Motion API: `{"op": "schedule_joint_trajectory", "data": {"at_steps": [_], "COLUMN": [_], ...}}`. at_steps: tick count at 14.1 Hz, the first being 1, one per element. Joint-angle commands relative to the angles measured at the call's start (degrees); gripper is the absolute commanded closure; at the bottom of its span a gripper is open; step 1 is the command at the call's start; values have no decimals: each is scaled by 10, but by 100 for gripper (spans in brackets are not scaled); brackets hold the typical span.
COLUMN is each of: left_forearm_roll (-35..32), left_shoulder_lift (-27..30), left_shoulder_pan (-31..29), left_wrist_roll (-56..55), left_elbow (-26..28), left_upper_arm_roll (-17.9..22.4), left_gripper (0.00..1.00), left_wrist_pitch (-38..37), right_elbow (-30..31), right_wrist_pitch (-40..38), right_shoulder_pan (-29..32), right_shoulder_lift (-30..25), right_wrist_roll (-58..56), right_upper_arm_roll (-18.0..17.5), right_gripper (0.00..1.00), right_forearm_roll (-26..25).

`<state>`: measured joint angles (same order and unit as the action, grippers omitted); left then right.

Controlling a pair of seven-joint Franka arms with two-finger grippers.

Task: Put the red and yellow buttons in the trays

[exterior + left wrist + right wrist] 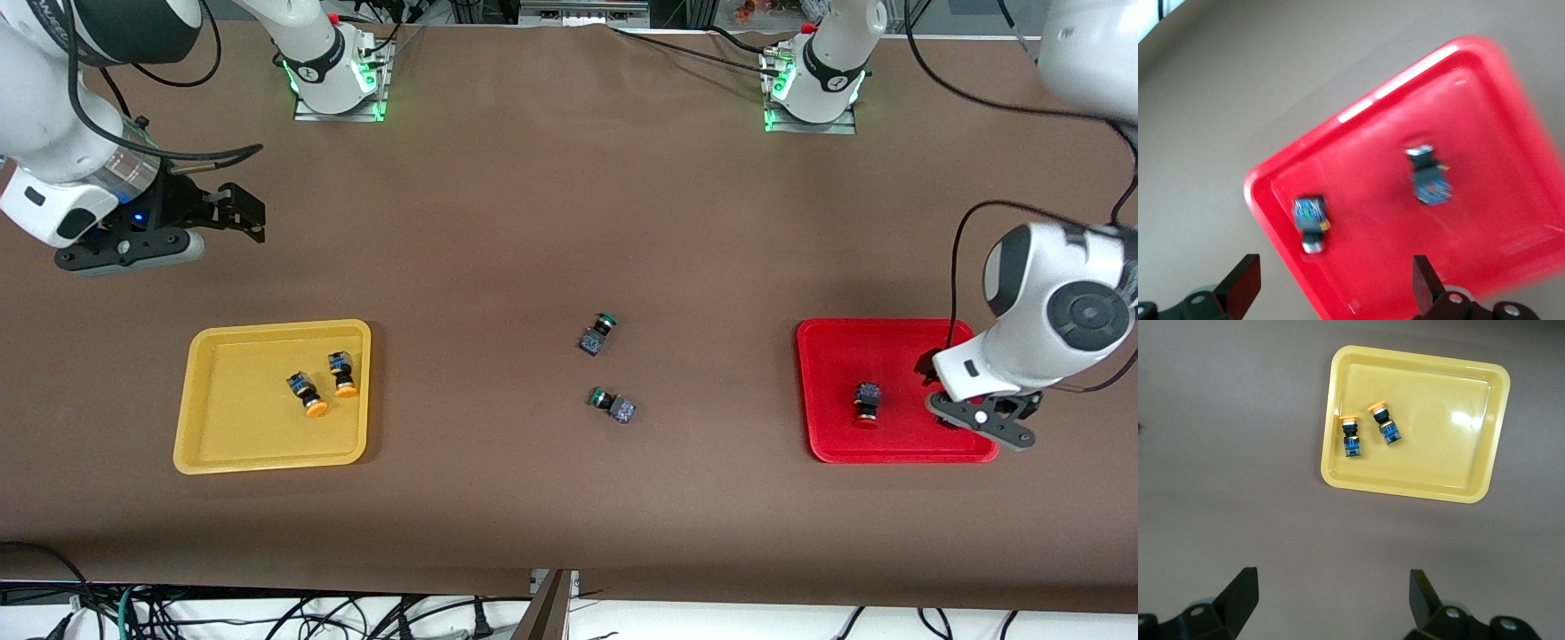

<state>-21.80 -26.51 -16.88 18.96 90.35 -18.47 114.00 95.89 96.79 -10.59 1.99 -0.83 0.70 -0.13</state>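
The yellow tray [240, 427] holds two yellow-capped buttons [308, 396] [342, 373], also seen in the right wrist view [1351, 437] [1385, 423] on the tray [1451, 453]. The red tray [836, 356] shows one red-capped button [867, 403]; the left arm hides the other. The left wrist view shows both buttons [1310, 220] [1429, 179] lying in the red tray [1485, 120]. My left gripper [929, 372] [1337, 283] is open and empty above that tray's edge. My right gripper [233, 213] [1335, 593] is open and empty over bare table, apart from the yellow tray.
Two green-capped buttons [597, 334] [613, 404] lie on the brown table between the trays. The arm bases [336, 71] [813, 84] stand along the table edge farthest from the front camera.
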Motion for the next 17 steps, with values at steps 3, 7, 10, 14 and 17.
{"op": "schedule_joint_trajectory", "data": {"at_steps": [3, 7, 10, 14, 17], "left_forearm_roll": [59, 103, 106, 179, 228], "left_shoulder_lift": [51, 50, 51, 138, 167], "left_shoulder_pan": [1, 6, 10, 118, 119], "left_wrist_roll": [-4, -16, -103, -244, -270], "left_elbow": [-131, -233, -256, -167, -108], "left_upper_arm_roll": [-7, -5, -4, 118, 144], "left_gripper": [0, 0, 0, 0, 0], "left_wrist_pitch": [-196, -302, -302, -289, -268], "right_elbow": [10, -14, -37, -37, -37], "right_wrist_pitch": [-1, 2, -3, 3, 3], "right_shoulder_pan": [12, 12, 12, 16, 18], "right_shoulder_lift": [-17, -11, -5, -2, -2], "right_wrist_roll": [-1, 1, -3, -1, 4], "right_upper_arm_roll": [-13, -13, -12, -10, -5], "right_gripper": [0, 0, 0, 0, 0], "right_forearm_roll": [-9, -19, -22, -21, -17]}}
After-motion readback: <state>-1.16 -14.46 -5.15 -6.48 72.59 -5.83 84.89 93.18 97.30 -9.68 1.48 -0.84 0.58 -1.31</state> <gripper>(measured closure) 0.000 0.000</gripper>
